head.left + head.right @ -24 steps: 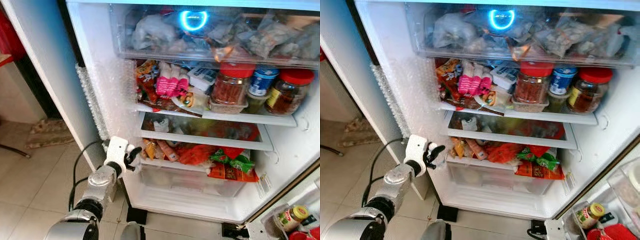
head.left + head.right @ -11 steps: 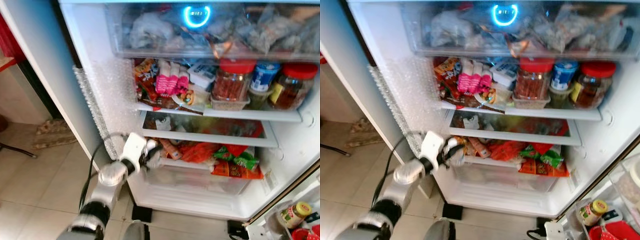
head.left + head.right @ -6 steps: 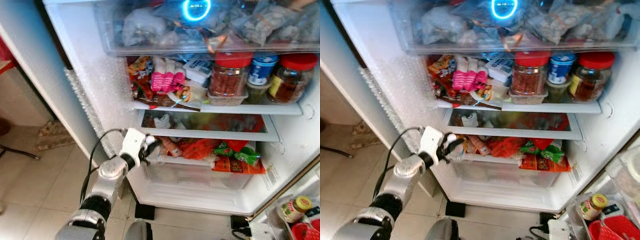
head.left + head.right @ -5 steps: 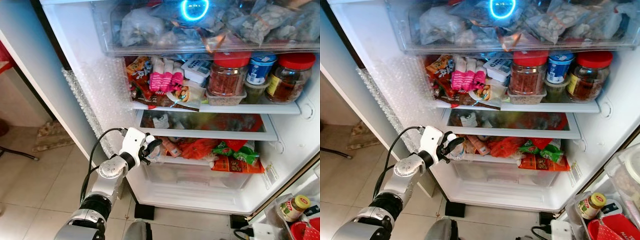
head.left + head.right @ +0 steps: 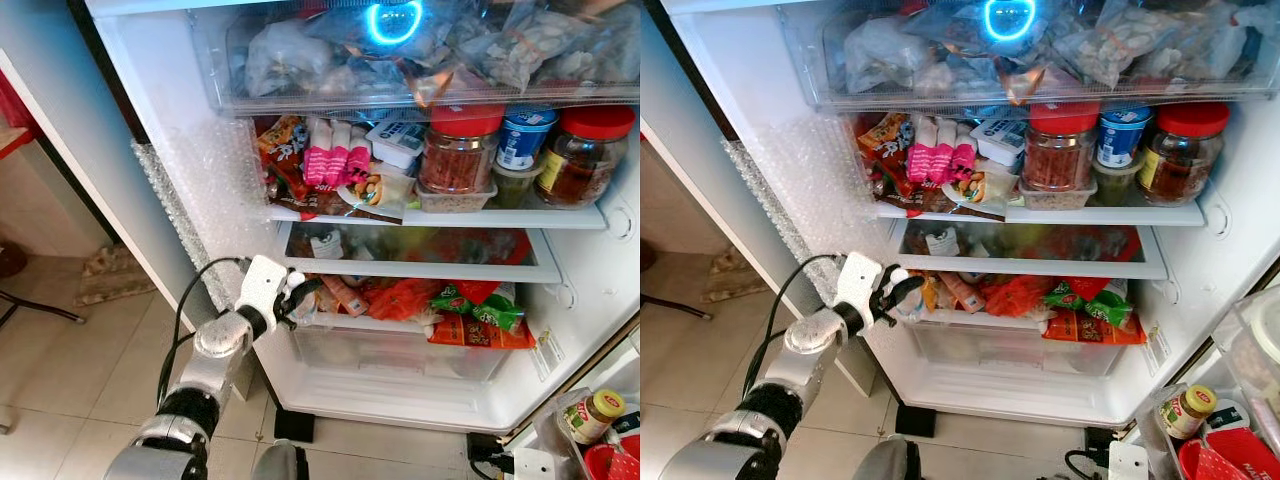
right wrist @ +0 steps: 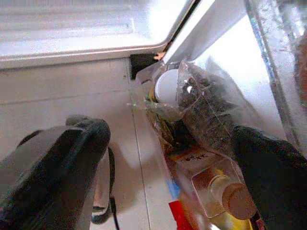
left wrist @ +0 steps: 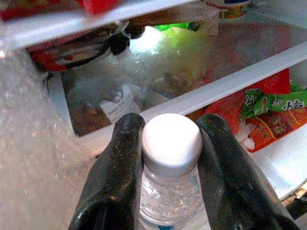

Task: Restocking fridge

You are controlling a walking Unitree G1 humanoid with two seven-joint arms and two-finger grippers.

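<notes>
My left gripper point(image 7: 170, 158) is clenched on a small water bottle point(image 7: 169, 191), my two black fingers point(image 7: 117, 167) pressed against either side of its neck just under the white cap point(image 7: 171, 139). I hold it at the left front edge of the fridge's lower shelf point(image 5: 420, 325), just beside the bubble wrap point(image 5: 210, 190) that lines the left wall. My right gripper point(image 6: 158, 158) hangs low by the open door with its fingers spread wide and empty, near a corked bottle point(image 6: 225, 191) and a clear bag of dark leaves point(image 6: 206, 115). The risk I see is crowding: that shelf is already packed with snack packets point(image 5: 470, 315), so pushing the bottle in could topple it or shove a packet off the front lip. My grip is high on the neck, so the bottle might swing or slip if it bumps the shelf edge. The packets carry printing, and the red-lidded jars point(image 5: 460, 150) above have labels, but I cannot read any of it.
</notes>
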